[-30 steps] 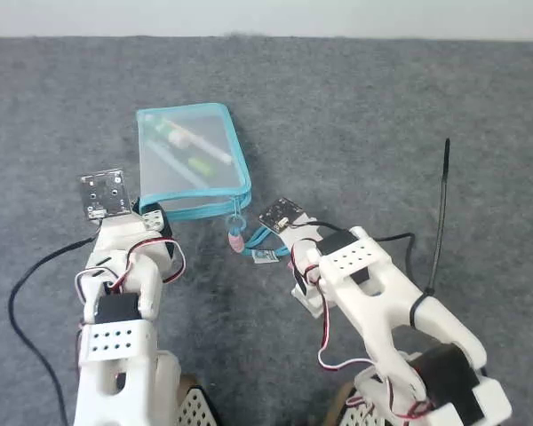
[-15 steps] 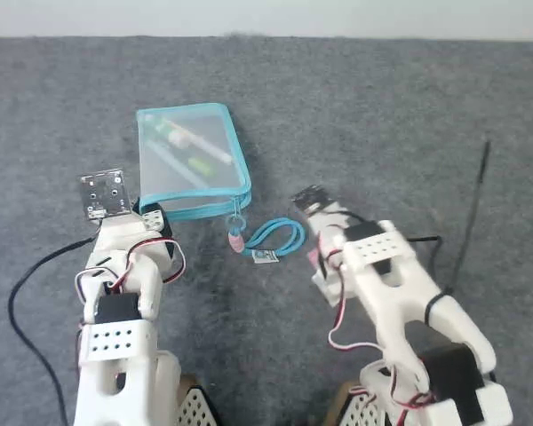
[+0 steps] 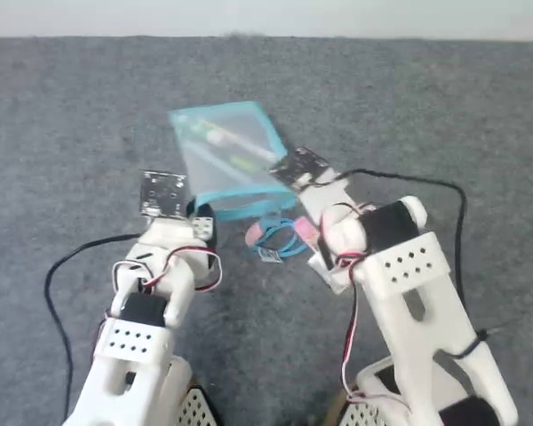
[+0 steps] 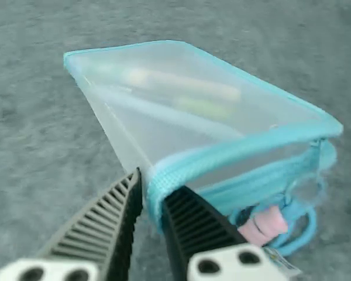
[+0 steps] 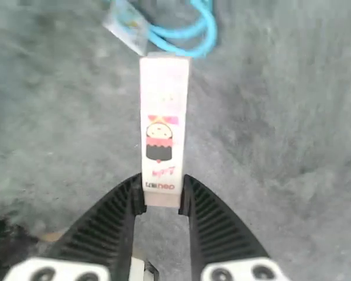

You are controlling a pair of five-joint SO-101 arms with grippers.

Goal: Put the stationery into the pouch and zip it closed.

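The clear pouch (image 3: 226,155) with a turquoise zip edge lies tilted on the grey mat, with pens inside. My left gripper (image 3: 206,213) is at the pouch's near corner. In the left wrist view, the left gripper (image 4: 151,202) is shut on the pouch's (image 4: 181,117) zip edge. A pink zip pull (image 4: 262,225) and a blue loop (image 3: 282,238) hang off the pouch's end. My right gripper (image 5: 162,196) is shut on a white eraser (image 5: 164,117) with a printed figure. The eraser's far end sits close to the blue loop (image 5: 187,26). In the high view the right gripper (image 3: 316,243) is just right of the loop.
Grey carpet-like mat (image 3: 444,106) covers the table, with open room at the back and far right. A black cable (image 3: 58,293) trails by the left arm, and another black cable (image 3: 426,185) arcs over the right arm.
The left arm has dragged the pouch to the right and turned it. The right arm swung away to the right, then rose with the eraser.
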